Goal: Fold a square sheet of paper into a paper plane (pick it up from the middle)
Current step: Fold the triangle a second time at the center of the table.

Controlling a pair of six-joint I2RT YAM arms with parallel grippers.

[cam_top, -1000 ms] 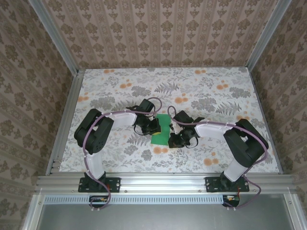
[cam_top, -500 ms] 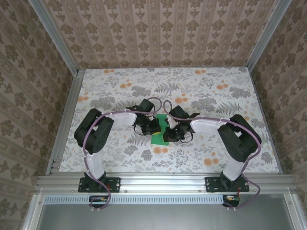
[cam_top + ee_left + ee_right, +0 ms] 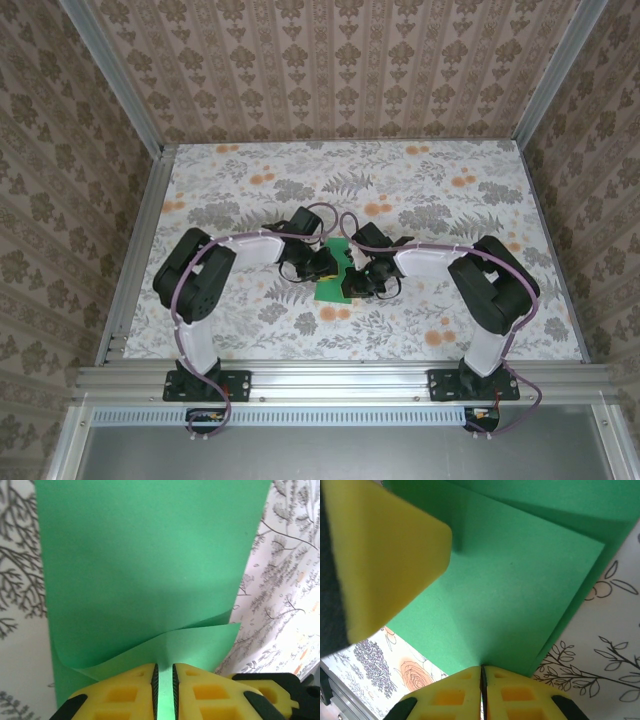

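Right wrist: right fingers [image 3: 451, 694] pinch the paper plane [image 3: 520, 580] edge

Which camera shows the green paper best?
Left wrist: the green paper spreads wide, with a curled flap. Right wrist shows its folded layers, partly behind a yellow finger. From the top it is a small far-off strip.

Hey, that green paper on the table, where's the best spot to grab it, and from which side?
I'd pinch the green paper at its curled-up flap, on the edge nearest the left gripper, coming in low from that side. The lifted flap offers both faces.
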